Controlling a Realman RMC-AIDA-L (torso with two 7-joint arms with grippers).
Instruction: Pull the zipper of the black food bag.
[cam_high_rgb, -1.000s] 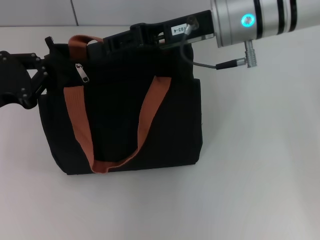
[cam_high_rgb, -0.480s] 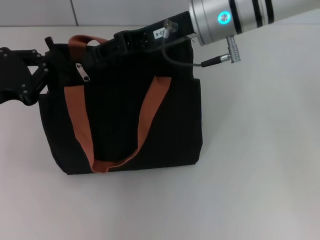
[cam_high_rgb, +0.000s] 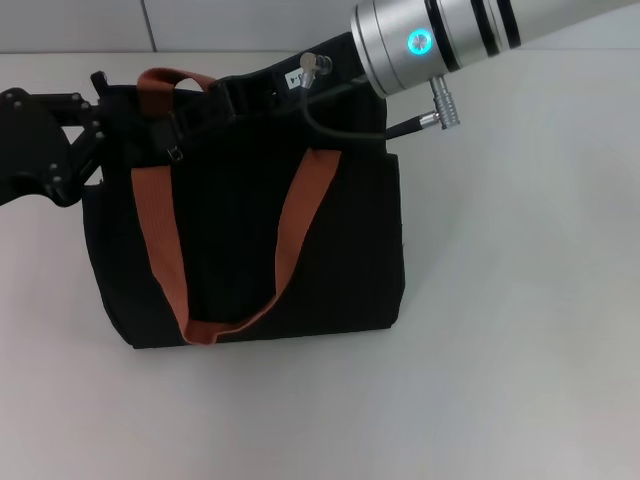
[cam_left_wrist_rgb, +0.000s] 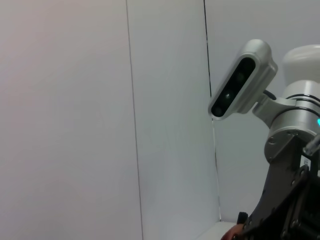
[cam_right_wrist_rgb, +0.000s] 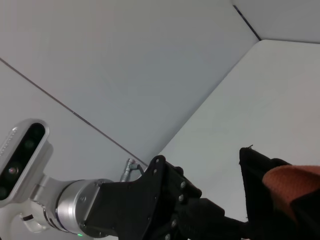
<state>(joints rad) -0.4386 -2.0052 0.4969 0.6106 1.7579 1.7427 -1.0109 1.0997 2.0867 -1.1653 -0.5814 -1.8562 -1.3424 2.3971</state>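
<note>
The black food bag (cam_high_rgb: 240, 240) stands at the middle of the head view, with rust-brown strap handles (cam_high_rgb: 295, 230). My left gripper (cam_high_rgb: 92, 130) is at the bag's top left corner and is shut on the fabric there. My right gripper (cam_high_rgb: 188, 122) reaches in from the upper right and lies across the bag's top, its tip over the zip line. Only a small bit of the silver zipper (cam_high_rgb: 176, 152) shows just below that tip. The right wrist view shows the bag's corner (cam_right_wrist_rgb: 256, 170), a strap (cam_right_wrist_rgb: 295, 181) and my left gripper (cam_right_wrist_rgb: 200, 215).
The bag stands on a white table (cam_high_rgb: 500, 350) with a white wall behind. A grey cable (cam_high_rgb: 345, 125) loops from my right wrist over the bag's top. The left wrist view shows my right arm (cam_left_wrist_rgb: 292, 150) and its wrist camera (cam_left_wrist_rgb: 240, 82).
My right gripper has slid left along the bag's top and now covers most of the zipper pull, which lay in plain sight before. The left gripper has barely moved.
</note>
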